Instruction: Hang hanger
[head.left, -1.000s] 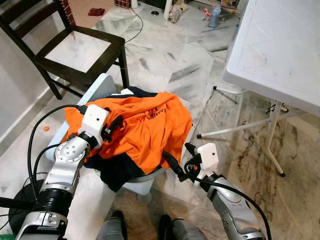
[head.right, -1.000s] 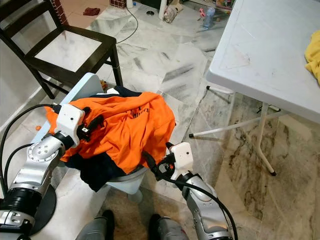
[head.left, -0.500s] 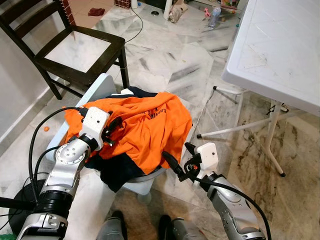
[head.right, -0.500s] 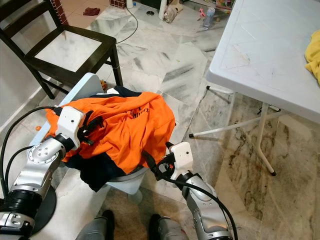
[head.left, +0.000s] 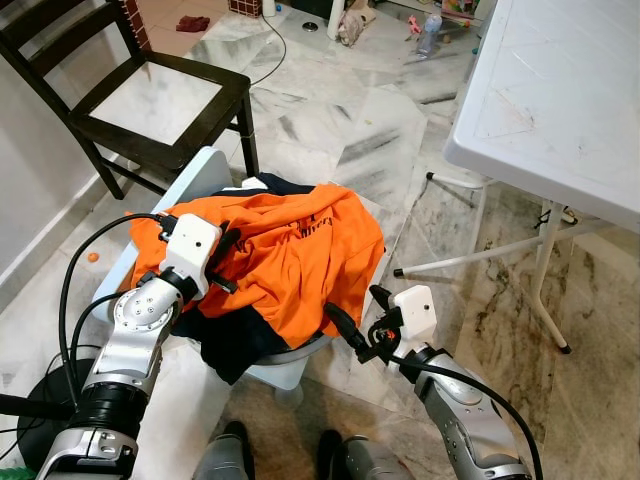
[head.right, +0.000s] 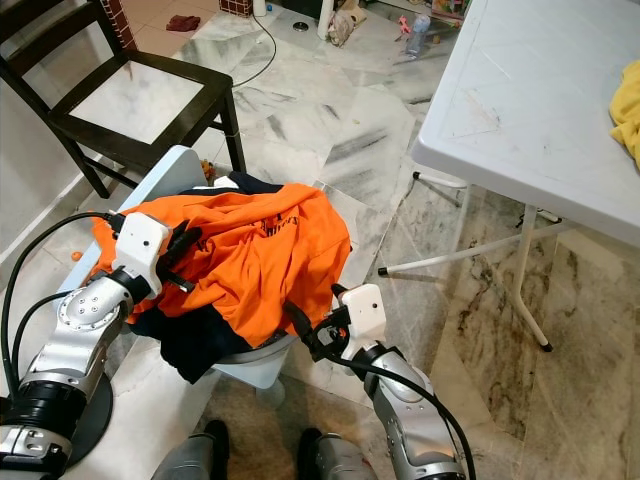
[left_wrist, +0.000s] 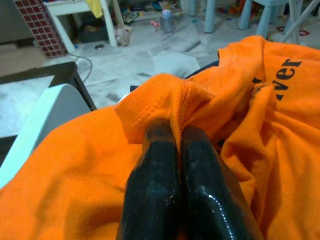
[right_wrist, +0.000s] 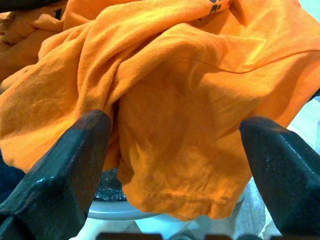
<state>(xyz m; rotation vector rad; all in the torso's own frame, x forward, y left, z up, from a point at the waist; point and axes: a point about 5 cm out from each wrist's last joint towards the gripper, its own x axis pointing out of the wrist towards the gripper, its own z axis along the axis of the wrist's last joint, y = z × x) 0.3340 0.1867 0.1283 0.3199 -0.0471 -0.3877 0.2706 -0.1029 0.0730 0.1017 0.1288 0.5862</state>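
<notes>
you have one orange shirt (head.left: 290, 255) heaped on one pale blue stool (head.left: 205, 175), one dark chair (head.left: 150, 100) behind. left gripper (left_wrist: 172, 132) jaws pinched tight on a shirt fold; right gripper (head.left: 352, 318) jaws spread wide at the hem. bare marble floor (head.left: 330, 110) beyond; white worktop (head.left: 560, 90) to your right.

Marble-patterned tile floor (head.left: 330, 120), grey-veined white near the dark wooden chair (head.left: 150, 105), turning brown-stained beneath the white folding table (head.left: 560, 90) to the chair's right. Chair: open slatted back, pale seat panel, standing against a light wall with white skirting (head.left: 40, 240); a black cable (head.left: 270, 55) trails across the floor just behind it. Beyond the chair: a red-brick pillar base (head.left: 135, 25), a dark red cloth (head.left: 193, 22) on the floor, and scattered clutter including a plastic bottle (head.left: 428, 35).
</notes>
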